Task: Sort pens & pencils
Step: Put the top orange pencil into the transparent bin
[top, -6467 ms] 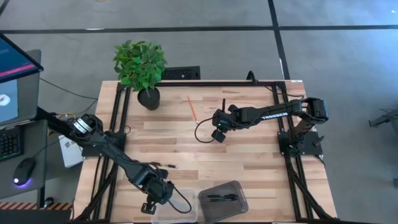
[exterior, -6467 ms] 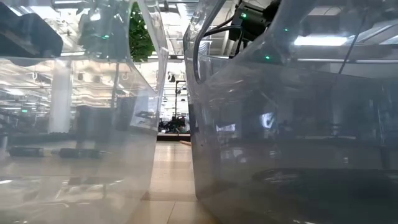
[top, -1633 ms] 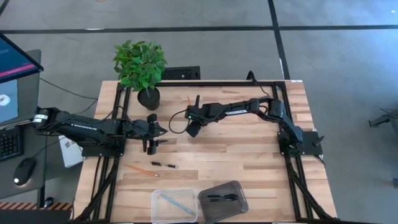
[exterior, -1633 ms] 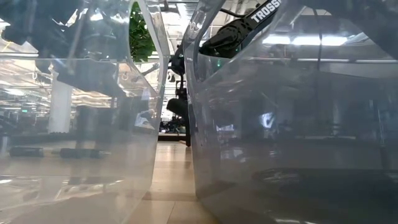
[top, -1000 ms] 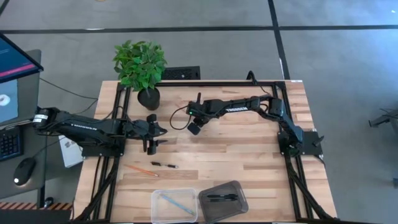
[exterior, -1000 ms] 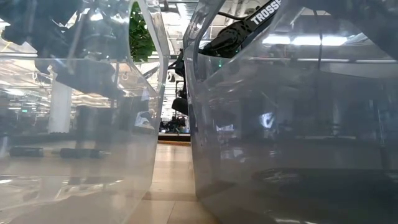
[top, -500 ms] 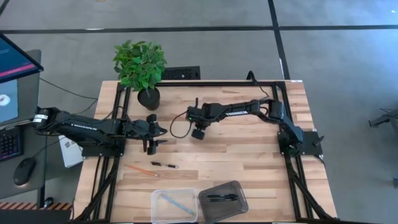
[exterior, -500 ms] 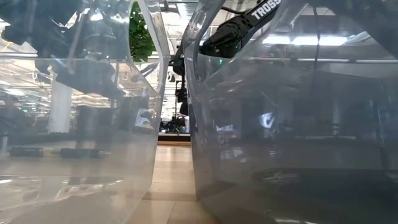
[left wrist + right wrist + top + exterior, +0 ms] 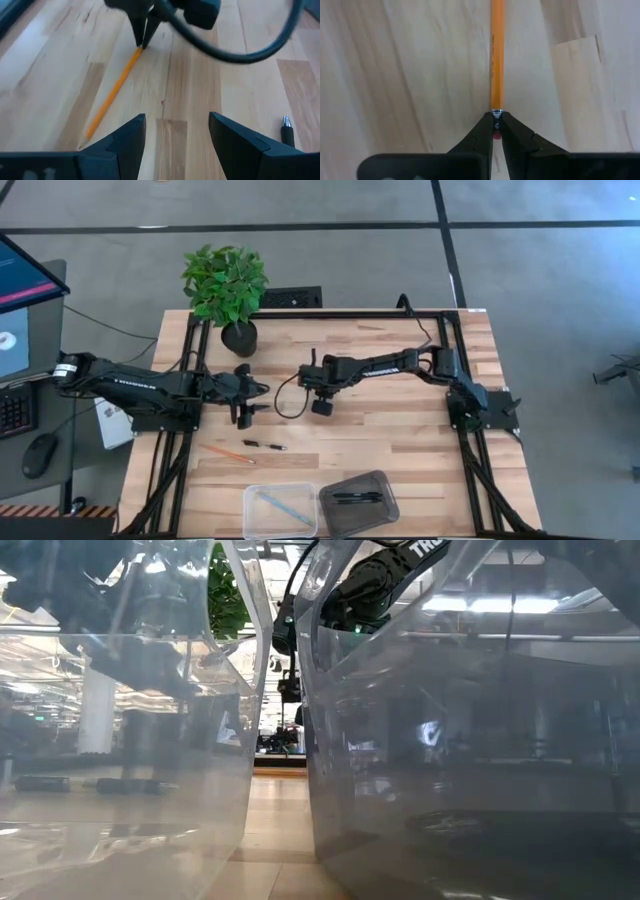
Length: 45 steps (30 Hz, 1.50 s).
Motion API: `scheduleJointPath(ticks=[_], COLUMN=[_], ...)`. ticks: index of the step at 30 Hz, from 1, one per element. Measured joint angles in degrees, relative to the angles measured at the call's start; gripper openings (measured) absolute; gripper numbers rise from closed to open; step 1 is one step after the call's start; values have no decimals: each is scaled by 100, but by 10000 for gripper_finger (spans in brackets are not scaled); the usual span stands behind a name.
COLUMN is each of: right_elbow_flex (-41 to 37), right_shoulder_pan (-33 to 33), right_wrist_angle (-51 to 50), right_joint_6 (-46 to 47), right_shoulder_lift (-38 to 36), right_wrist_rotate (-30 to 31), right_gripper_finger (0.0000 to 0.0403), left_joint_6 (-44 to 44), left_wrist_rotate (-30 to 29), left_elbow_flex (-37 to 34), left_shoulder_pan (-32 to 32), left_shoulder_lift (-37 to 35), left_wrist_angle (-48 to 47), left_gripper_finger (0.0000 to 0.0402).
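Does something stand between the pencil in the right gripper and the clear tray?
Nothing tall. The right gripper pinches the orange pencil; a black pen lies flat near the way to the clear tray.

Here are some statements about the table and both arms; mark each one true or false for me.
1. The right gripper is shut on an orange pencil. True.
2. The left gripper holds a pen. False: its fingers are open and empty.
3. The clear bin holds a light blue pencil. True.
4. The dark bin is empty. False: black pens lie in it.
5. A second orange pencil lies on the table. True.
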Motion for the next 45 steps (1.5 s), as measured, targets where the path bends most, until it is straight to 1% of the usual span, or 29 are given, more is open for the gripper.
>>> scheduleJointPath(ticks=[7, 13, 15, 18, 21, 23, 30, 34, 40, 45], right_elbow_flex=[-26, -28, -30, -35, -43, -43, -46, -43, -43, -42], right_shoulder_pan=[10, 35, 64, 65, 82, 98, 111, 113, 117, 122], right_wrist_angle=[245, 444, 545, 741, 996, 1108, 1177, 1220, 1221, 1207], right_joint_6=[58, -27, -31, -28, -5, 16, 19, 23, 32, 32], right_shoulder_lift=[-26, -26, -22, -10, 11, 22, 26, 46, 48, 48], right_wrist_rotate=[-131, -553, -634, -982, -1348, -1441, -1459, -1442, -1396, -1373], right_gripper_finger=[53, 53, 53, 53, 53, 53, 45, 38, 46, 45], left_joint_6=[-228, -361, -360, -377, -597, -727, -951, -895, -364, -365], left_wrist_rotate=[1, -45, -168, -403, -627, -657, -636, -807, -756, -753], left_elbow_flex=[2, 2, 2, 2, 2, 2, 2, 2, 2, 2], left_shoulder_pan=[0, 0, 0, 0, 0, 2, 2, 2, 0, 0], left_shoulder_lift=[2, 2, 2, 2, 2, 2, 2, 2, 2, 2], left_wrist_angle=[-373, -403, -522, -736, -937, -1062, -1626, -1743, -1731, -1725], left_gripper_finger=[209, 209, 209, 209, 209, 209, 209, 209, 209, 209])
